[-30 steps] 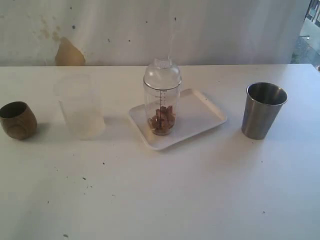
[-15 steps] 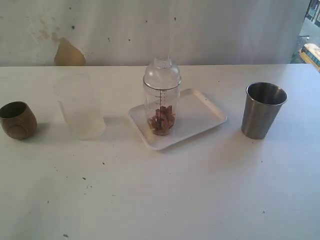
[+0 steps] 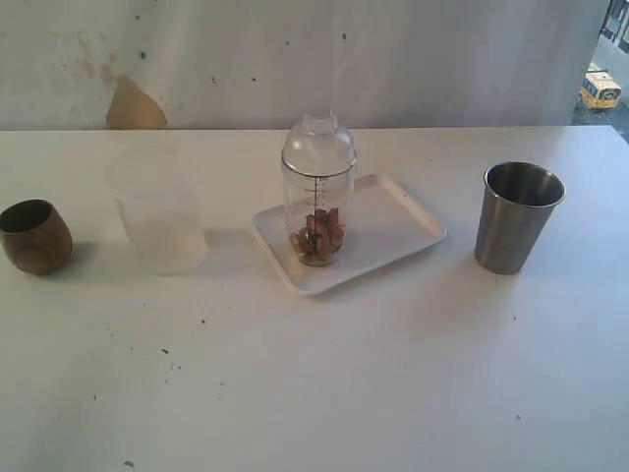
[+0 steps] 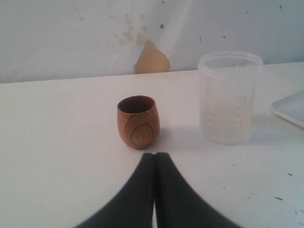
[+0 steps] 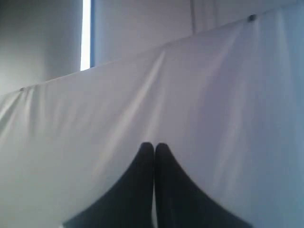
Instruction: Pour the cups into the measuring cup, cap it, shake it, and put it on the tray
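Observation:
The clear measuring cup (image 3: 318, 211), capped with a dome lid (image 3: 319, 145), stands upright on the white tray (image 3: 393, 231) and holds brown pieces at its bottom. The brown wooden cup (image 3: 35, 236) (image 4: 137, 121) sits upright at the far left. The steel tumbler (image 3: 516, 216) stands upright at the right. Neither arm shows in the exterior view. My left gripper (image 4: 155, 155) is shut and holds nothing, a short way in front of the wooden cup. My right gripper (image 5: 154, 145) is shut and holds nothing, facing only white cloth.
A frosted translucent plastic cup (image 3: 157, 208) (image 4: 229, 97) stands between the wooden cup and the tray. A white backdrop cloth (image 3: 314, 59) hangs along the table's far edge. The white table (image 3: 314, 383) carries small dark specks.

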You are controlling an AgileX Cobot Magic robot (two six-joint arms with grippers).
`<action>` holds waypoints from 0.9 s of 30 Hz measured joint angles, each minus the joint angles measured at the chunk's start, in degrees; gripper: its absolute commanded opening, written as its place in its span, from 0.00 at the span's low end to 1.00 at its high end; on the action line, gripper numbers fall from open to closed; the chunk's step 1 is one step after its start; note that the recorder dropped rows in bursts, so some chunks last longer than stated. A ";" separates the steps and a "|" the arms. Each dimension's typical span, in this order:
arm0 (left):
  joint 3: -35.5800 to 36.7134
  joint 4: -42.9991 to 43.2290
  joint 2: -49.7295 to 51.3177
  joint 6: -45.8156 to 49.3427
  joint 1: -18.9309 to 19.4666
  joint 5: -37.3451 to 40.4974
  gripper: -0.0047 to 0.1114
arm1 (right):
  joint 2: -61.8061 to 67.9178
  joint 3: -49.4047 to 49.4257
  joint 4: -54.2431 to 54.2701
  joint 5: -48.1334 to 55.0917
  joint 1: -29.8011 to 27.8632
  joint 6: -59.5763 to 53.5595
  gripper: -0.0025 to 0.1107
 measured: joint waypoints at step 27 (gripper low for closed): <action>0.00 0.00 0.00 0.00 0.00 0.00 0.04 | 0.20 37.63 -27.49 5.38 -14.76 8.94 0.02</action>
